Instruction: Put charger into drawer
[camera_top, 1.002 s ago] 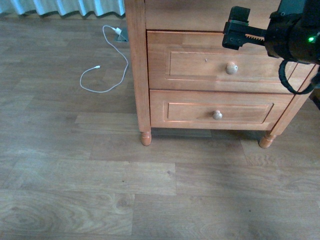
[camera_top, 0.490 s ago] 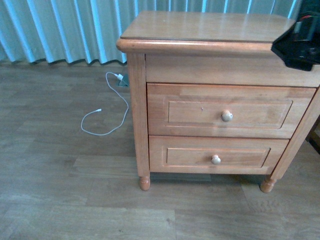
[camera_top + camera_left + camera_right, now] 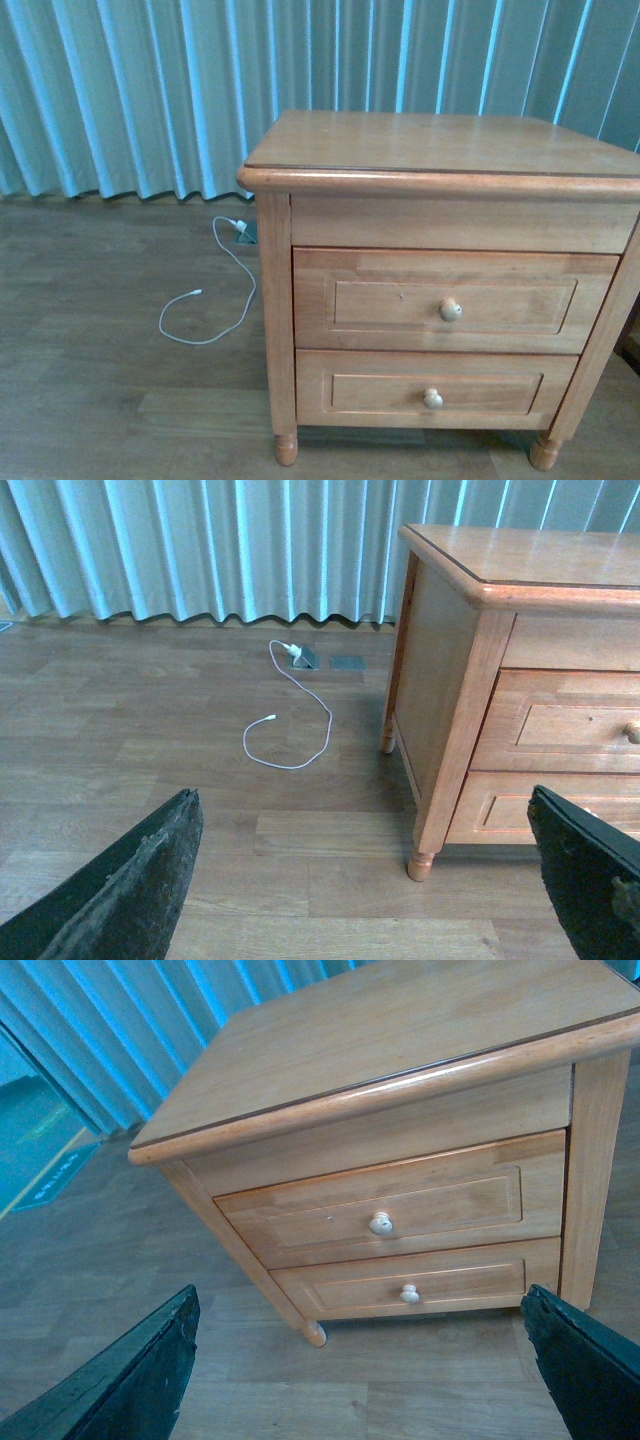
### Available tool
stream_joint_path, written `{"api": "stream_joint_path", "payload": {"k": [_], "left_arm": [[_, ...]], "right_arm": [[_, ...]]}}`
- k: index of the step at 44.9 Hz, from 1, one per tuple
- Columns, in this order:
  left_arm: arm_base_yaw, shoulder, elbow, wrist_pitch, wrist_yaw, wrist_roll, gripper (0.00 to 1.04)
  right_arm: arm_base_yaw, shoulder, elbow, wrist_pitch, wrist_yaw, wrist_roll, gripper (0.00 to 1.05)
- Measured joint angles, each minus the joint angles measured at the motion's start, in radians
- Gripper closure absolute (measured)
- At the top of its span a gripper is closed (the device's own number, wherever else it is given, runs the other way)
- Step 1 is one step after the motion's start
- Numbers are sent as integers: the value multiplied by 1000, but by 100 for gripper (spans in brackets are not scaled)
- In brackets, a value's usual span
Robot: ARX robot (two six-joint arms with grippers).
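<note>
The drawer [image 3: 455, 300] is closed, so its inside is hidden; in the left wrist view the picture's edge cuts its front [image 3: 580, 725] off at the knob; the counter [image 3: 440, 145] loses its right front corner to the front view's edge; each hand — left hand [image 3: 365, 880], right hand [image 3: 360, 1360] — shows only two dark finger ends, the rest cut off; the white cable [image 3: 215, 300] has a plug too small to make out.

Nightstand [image 3: 440, 160] before the curtain [image 3: 150, 90]
The drawer [image 3: 450, 300] sits above the shorter drawer [image 3: 430, 395]; a cable [image 3: 215, 300] lies on the floor left of the nightstand.
</note>
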Motion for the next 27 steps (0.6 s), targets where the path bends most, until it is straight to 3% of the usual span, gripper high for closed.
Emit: {"api": "stream_joint_path", "payload": {"k": [15, 27], "left_arm": [[0, 0, 0, 0, 0, 0, 6], [0, 0, 0, 0, 0, 0, 6]], "right_arm": [[-282, -194, -130, -86, -174, 50, 8], [-312, -222, -153, -89, -184, 51, 8]]}}
